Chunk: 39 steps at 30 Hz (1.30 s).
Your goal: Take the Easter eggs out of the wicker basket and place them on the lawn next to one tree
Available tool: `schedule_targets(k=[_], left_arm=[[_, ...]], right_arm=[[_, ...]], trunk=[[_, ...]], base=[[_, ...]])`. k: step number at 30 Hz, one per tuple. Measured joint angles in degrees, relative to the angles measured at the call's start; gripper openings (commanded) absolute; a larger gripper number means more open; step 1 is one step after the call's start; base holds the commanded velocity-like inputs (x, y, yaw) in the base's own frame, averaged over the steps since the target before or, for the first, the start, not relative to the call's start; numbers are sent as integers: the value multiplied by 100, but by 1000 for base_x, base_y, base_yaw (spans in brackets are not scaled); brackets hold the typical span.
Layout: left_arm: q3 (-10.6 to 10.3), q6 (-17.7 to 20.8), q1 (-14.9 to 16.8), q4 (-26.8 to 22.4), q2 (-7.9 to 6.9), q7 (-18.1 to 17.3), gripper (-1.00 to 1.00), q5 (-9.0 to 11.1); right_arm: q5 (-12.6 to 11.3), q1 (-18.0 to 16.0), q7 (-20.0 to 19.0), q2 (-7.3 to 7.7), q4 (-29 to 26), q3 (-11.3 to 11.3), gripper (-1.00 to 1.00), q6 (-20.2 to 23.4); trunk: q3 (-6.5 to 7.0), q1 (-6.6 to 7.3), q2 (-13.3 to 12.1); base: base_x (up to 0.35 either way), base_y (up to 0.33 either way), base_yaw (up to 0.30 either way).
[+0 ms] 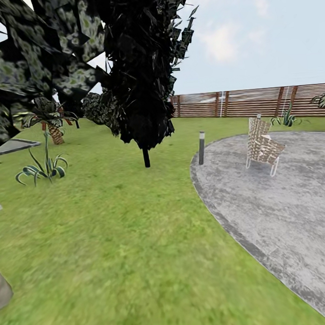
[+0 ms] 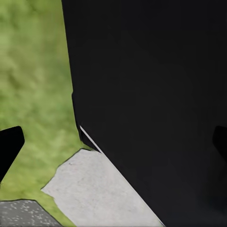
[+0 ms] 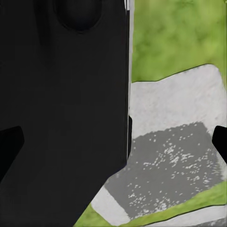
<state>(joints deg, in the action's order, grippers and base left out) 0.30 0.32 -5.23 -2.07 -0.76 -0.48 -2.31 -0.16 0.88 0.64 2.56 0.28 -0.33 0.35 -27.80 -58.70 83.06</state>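
Black fingers (image 2: pixel 8 147) of my left pincer (image 2: pixel 113 142) are sticking in from both sides of its view. They are standing wide apart and holding nothing. My right pincer (image 3: pixel 113 142) is spread wide too, with nothing between its tips. A big black part of my own body (image 2: pixel 151 94) is sitting close in front of both pincers.

Past that black part, the lawn (image 1: pixel 115 244) is lying under both pincers, green and blotchy. It is running on far away from them, across the whole garden. A wide grey paved patch (image 1: pixel 283 211) is curving along the lawn, well away from my pincers. A tall, very dark tree (image 1: pixel 141 76) is standing on the grass, far off too. A brown slat fence (image 1: pixel 245 102) is closing in the back of the garden.

Flat stone slabs (image 3: pixel 175 156) are lying in the grass just below my right pincer, one pale and one speckled grey. A woven chair (image 1: pixel 263 145) is sitting on the paved patch. A short grey post (image 1: pixel 201 148) is standing at the edge of that patch. A spiky plant (image 1: pixel 43 167) is growing in the grass.
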Motion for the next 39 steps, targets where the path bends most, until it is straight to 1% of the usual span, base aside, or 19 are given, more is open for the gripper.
schedule_targets(k=[39], left_arm=[[0, 0, 0, 0, 2, 0, 100, 0]], right_arm=[[0, 0, 0, 1, 0, 0, 100, -3]], trunk=[[0, 0, 0]], base=[[221, 0, 0]])
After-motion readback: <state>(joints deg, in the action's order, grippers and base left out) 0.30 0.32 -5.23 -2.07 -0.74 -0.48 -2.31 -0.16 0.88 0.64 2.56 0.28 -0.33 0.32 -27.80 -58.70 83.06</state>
